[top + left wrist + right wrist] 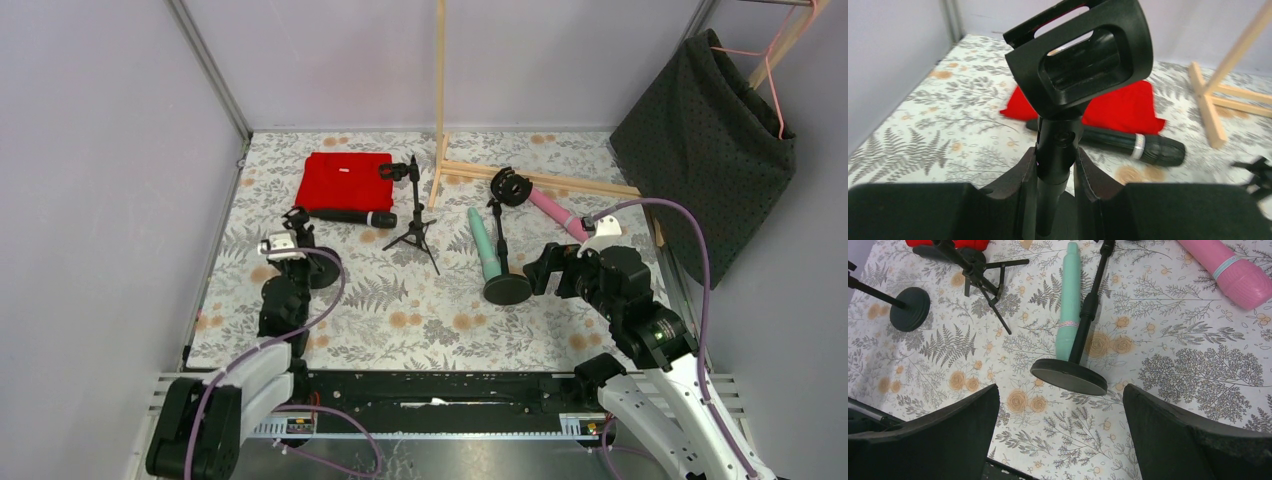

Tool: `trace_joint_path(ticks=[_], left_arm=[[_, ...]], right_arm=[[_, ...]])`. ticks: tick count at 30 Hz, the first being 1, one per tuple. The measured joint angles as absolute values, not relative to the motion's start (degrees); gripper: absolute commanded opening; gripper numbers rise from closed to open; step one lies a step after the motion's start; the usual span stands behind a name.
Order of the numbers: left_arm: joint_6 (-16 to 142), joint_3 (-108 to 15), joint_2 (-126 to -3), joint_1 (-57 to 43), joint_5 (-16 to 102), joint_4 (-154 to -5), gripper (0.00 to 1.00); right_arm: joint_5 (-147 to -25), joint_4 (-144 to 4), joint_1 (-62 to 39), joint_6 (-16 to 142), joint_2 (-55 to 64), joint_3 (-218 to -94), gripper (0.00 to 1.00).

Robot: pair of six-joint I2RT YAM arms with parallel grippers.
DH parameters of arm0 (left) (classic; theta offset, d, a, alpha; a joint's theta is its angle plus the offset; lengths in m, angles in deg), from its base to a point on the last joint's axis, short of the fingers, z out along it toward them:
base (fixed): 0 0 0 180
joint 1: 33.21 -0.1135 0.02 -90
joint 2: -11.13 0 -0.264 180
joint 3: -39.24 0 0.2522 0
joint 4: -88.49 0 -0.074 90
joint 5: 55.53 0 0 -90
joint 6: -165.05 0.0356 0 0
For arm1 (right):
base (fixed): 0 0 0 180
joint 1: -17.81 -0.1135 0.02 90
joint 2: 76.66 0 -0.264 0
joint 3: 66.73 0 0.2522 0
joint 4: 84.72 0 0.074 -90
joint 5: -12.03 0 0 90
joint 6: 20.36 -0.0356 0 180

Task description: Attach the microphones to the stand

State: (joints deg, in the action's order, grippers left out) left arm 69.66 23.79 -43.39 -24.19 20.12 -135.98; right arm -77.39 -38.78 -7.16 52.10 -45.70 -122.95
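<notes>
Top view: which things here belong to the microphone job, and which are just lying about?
Job: green microphone, pink microphone, black microphone, left disc-base stand, right disc-base stand, tripod stand.
Lying about: red cloth, wooden frame, dark fabric.

readable text: none, you get nothing legible in any view
black microphone (1108, 142): silvery band looks plain to you, no lettering to make out
green microphone (1068, 300): pale band near the head, too small for you to read
pink microphone (1233, 270): light band, no marks you can read
microphone stand (1060, 135): plain black clip and stem, no brand you can read
</notes>
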Motion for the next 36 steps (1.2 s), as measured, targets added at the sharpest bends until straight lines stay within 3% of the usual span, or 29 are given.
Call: trace_joint_path(ticks=[12, 20, 22, 26, 31, 36], left_arm=[[66.3, 22.1, -26.5, -13.7, 29.4, -114.5, 0.00], [63.4, 23.4, -20.8, -6.3, 34.0, -110.3, 0.00], [63.5, 23.5, -20.8, -2.8, 34.7, -110.4, 0.20], [64.4, 23.9, -20.8, 2.8, 35.0, -110.6, 0.42], [64.0, 24.1, -20.8, 4.2, 33.0, -110.4, 0.55], [63.9, 24.2, -21.1, 4.3, 30.9, -111.3, 0.58]], right_arm=[[-77.1, -38.8, -7.3, 52.1, -45.8, -122.9, 1.00], [-77.1, -38.7, -7.3, 52.1, -43.8, -123.0, 1.00], [-77.1, -38.3, -7.3, 52.1, -42.4, -123.4, 1.00], [-77.3, -37.6, -7.3, 52.0, -40.0, -124.7, 1.00], [-77.5, -36.9, -7.3, 51.9, -39.3, -125.9, 1.00], [-77.5, -36.5, -7.3, 51.8, -39.4, -126.6, 1.00]])
